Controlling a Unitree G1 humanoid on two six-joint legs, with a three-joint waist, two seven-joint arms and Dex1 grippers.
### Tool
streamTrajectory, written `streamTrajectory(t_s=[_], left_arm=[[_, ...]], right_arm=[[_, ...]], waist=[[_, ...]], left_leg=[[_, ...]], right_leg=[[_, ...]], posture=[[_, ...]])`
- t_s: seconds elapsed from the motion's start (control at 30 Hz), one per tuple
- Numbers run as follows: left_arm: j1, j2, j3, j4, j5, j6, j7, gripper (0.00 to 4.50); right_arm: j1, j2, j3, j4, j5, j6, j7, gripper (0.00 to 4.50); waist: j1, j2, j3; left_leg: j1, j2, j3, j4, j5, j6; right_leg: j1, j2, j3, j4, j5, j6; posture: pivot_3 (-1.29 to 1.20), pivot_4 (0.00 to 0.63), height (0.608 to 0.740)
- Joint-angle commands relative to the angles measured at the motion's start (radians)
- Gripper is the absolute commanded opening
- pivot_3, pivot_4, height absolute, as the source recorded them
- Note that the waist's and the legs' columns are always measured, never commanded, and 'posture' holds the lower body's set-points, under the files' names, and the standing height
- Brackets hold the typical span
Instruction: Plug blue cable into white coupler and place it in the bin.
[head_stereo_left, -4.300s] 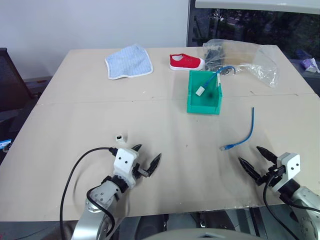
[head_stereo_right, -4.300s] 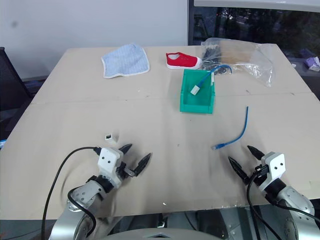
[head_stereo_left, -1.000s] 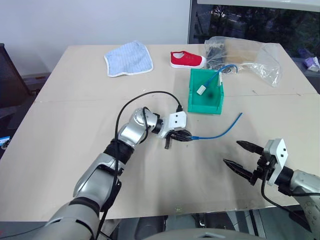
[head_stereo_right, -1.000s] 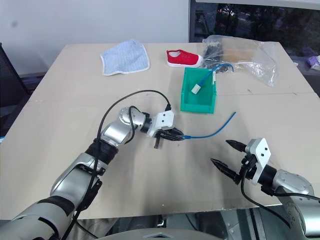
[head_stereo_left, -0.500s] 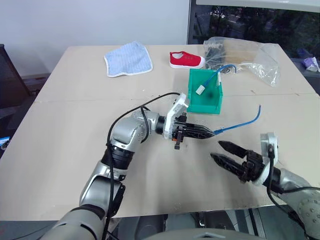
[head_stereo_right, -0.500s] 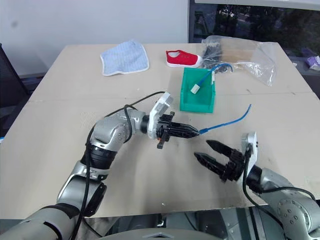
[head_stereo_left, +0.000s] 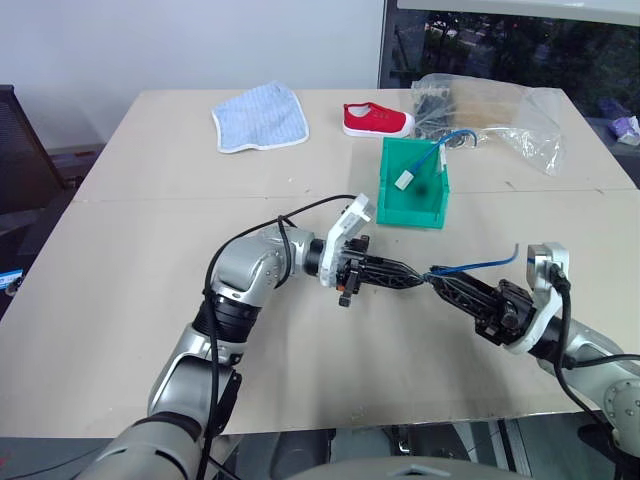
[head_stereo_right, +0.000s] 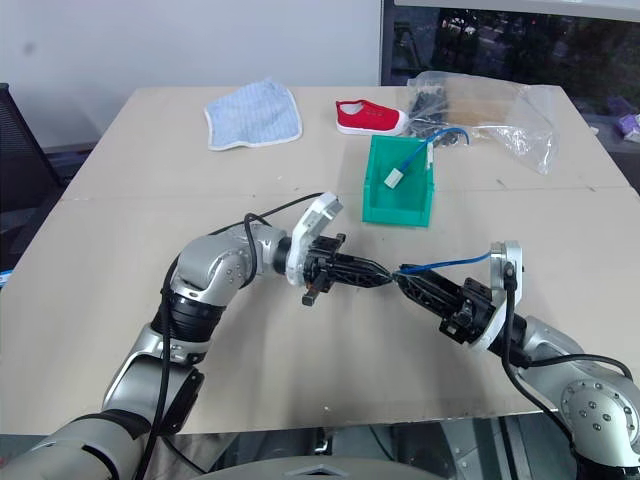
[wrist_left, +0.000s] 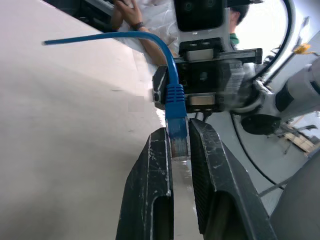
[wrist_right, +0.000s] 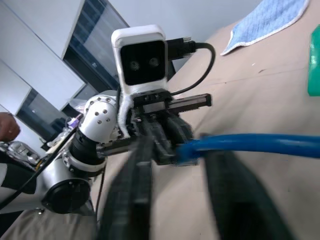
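Above the middle of the pale wooden bench (head_stereo_left: 150, 300), tip to tip: left claw (head_stereo_left: 412, 278) clenched on the clear plug end of the thin light-blue cable (head_stereo_left: 478, 264), right claw (head_stereo_left: 445, 285) still open around the same cord just behind the plug. Cable's long axis runs level from the left claw toward the right, tail arcing over the right wrist. The small white plastic coupler cannot be made out; the bright green plastic bin (head_stereo_left: 412, 205) stands just beyond, nearer the left claw.

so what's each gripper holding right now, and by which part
The left gripper pinches the blue cable at its clear plug tip. The right gripper holds nothing yet, its fingers still apart around the same cable just behind the plug.
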Motion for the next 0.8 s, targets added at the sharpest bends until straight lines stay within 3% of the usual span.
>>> streamTrajectory(t_s=[0.03,0.27,0.3,0.43,0.53,0.57,0.7,0.8], left_arm=[[0.001,-0.001,0.009,-0.033,-0.023,0.008,0.016,0.0],[0.014,-0.005,0.014,-0.05,-0.023,-0.053,0.007,0.0],[0.017,0.002,0.008,-0.057,-0.02,-0.06,0.001,0.97],[0.086,0.037,0.043,-0.183,-0.036,-0.058,0.07,2.56],[0.173,0.064,0.111,-0.335,-0.07,-0.042,0.167,4.09],[0.229,0.056,0.17,-0.414,-0.087,-0.053,0.237,4.35],[0.4,-0.008,0.348,-0.658,-0.071,-0.102,0.543,4.35],[0.535,-0.033,0.407,-0.791,0.121,-0.186,0.78,4.35]], right_arm=[[-0.01,-0.007,0.02,-0.042,0.026,-0.001,0.013,0.03],[-0.049,-0.002,0.032,-0.017,0.036,0.0,0.0,0.03],[-0.053,0.0,0.031,-0.014,0.042,0.0,-0.003,0.0],[-0.067,-0.042,-0.002,0.037,0.014,-0.006,0.032,0.0],[-0.08,-0.086,-0.035,0.098,-0.032,-0.024,0.078,0.0],[-0.095,-0.099,-0.047,0.129,-0.045,-0.032,0.097,0.0],[-0.16,-0.112,-0.074,0.232,-0.091,-0.059,0.14,0.0],[-0.196,-0.109,-0.066,0.287,-0.131,-0.066,0.176,0.0]], waist=[[0.0,0.0,0.0],[0.0,0.0,0.0],[0.0,0.0,0.0],[-0.001,0.0,0.0],[-0.003,0.0,0.0],[-0.004,0.0,0.0],[-0.001,0.0,0.0],[0.003,0.0,0.0]], left_leg=[[0.0,0.0,0.0,0.0,0.0,0.0],[0.0,0.0,0.0,0.0,0.0,0.0],[0.0,0.0,0.0,0.0,0.0,0.0],[0.0,0.0,0.0,0.0,0.0,0.0],[0.0,0.001,0.001,0.0,0.0,0.0],[0.0,0.002,0.001,0.0,0.0,0.0],[0.0,0.003,0.001,0.0,0.0,0.0],[0.001,0.003,0.001,0.0,0.0,0.0]], right_leg=[[0.0,0.0,0.0,0.0,0.0,0.0],[0.0,0.0,0.0,0.0,0.0,0.0],[0.0,0.0,0.0,0.0,0.0,0.0],[0.0,0.0,0.0,-0.001,0.0,0.0],[0.0,0.0,0.002,-0.001,0.0,0.0],[0.0,-0.001,0.002,-0.002,0.0,0.0],[0.0,-0.001,0.002,-0.001,0.0,0.0],[0.001,-0.002,0.003,-0.001,0.0,0.0]], posture=[[0.0,0.15,0.74],[0.0,0.15,0.74],[0.0,0.15,0.74],[0.0,0.15,0.74],[0.0,0.15,0.74],[0.0,0.15,0.74],[0.0,0.15,0.74],[0.0,0.15,0.74]])
